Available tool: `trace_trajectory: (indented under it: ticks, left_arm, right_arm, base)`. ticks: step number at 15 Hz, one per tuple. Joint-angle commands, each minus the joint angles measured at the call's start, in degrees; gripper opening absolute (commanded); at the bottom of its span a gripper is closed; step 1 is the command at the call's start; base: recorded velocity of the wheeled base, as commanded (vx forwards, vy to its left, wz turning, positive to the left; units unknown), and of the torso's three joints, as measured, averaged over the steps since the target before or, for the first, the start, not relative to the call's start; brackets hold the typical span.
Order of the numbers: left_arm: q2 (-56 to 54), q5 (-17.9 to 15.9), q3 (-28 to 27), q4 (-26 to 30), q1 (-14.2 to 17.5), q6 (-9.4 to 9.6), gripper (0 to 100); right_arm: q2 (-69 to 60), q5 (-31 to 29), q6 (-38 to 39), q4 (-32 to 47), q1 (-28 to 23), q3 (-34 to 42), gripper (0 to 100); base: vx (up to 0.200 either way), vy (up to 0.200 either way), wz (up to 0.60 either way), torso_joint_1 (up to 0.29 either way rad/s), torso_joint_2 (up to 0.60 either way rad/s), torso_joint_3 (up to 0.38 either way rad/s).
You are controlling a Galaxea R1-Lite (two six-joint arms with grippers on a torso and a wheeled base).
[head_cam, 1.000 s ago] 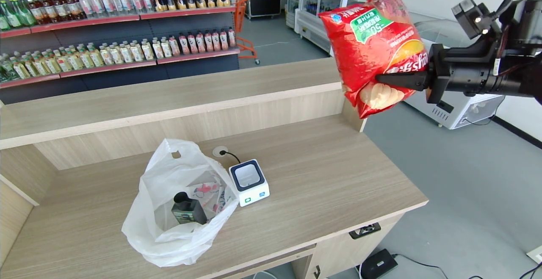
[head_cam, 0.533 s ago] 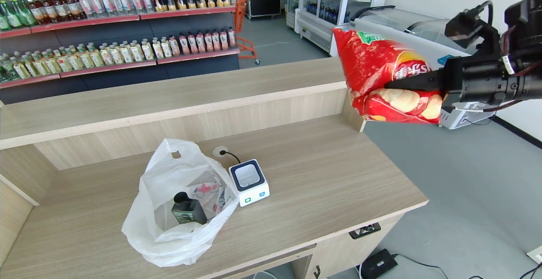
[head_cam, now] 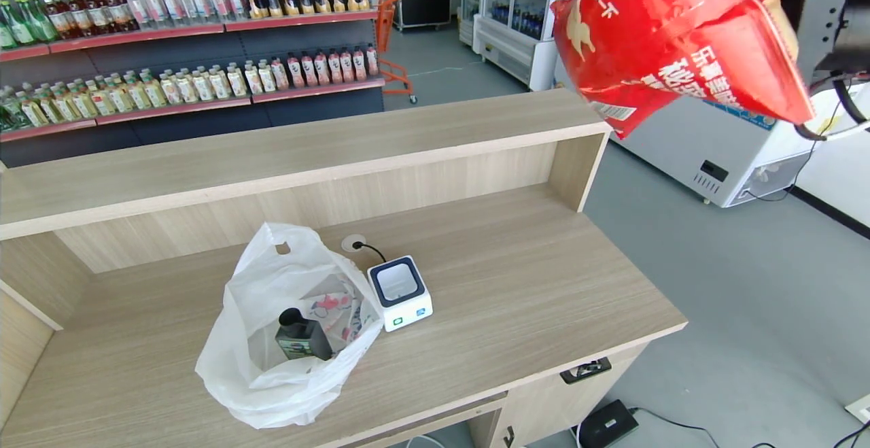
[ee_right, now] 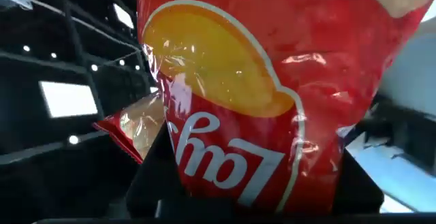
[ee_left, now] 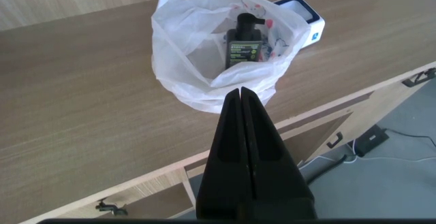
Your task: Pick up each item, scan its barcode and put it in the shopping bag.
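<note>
— What's the biggest thing there?
— The wooden counter (head_cam: 544,285), across the lower left of the head view.
— And the chip bag?
— The chip bag (head_cam: 673,40) hangs at upper right, well above the counter. Its long axis runs roughly crosswise, narrowed end toward lower right. The right gripper (ee_right: 255,183) clamps it.
— On the counter?
— The shopping bag (head_cam: 272,380), mouth open, with the scanner (head_cam: 399,291) just beside it and a dark bottle (head_cam: 299,336) inside. The left gripper (ee_left: 240,94) is pinched together, empty.

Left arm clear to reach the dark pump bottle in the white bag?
Likely yes: the white plastic bag gapes open, nothing lies between the left end effector and the dark pump bottle; jaws shut, though.
</note>
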Motion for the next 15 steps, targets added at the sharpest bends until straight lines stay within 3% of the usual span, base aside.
trace_trajectory:
  ticks: [1, 3, 4, 6, 11, 15]
  left_arm:
    - [0.0, 0.0, 0.0, 0.0, 0.0, 0.0, 0]
    - [0.0, 0.0, 0.0, 0.0, 0.0, 0.0, 0]
    - [0.0, 0.0, 0.0, 0.0, 0.0, 0.0, 0]
    - [0.0, 0.0, 0.0, 0.0, 0.0, 0.0, 0]
    - [0.0, 0.0, 0.0, 0.0, 0.0, 0.0, 0]
    - [0.0, 0.0, 0.0, 0.0, 0.0, 0.0, 0]
  right_arm:
    - [-1.3, 12.4, 19.9, 0.0, -4.4, -4.7, 0]
    - [-2.7, 26.2, 29.5, 0.4, -8.9, -4.9, 0]
    - [-2.9, 32.0, 30.6, 0.5, -11.8, -4.4, 0]
    - [-2.9, 32.2, 33.5, 1.8, -12.5, -2.3, 0]
    - [-1.9, 32.2, 31.7, 6.1, -12.8, 5.8, 0]
    - [-1.9, 32.2, 32.4, 16.7, -10.1, 6.8, 0]
  base:
    - [0.0, 0.0, 0.0, 0.0, 0.0, 0.0]
    - [0.0, 0.0, 0.0, 0.0, 0.0, 0.0]
    - [0.0, 0.0, 0.0, 0.0, 0.0, 0.0]
    - [0.0, 0.0, 0.0, 0.0, 0.0, 0.0]
    - [0.0, 0.0, 0.0, 0.0, 0.0, 0.0]
    - [0.0, 0.0, 0.0, 0.0, 0.0, 0.0]
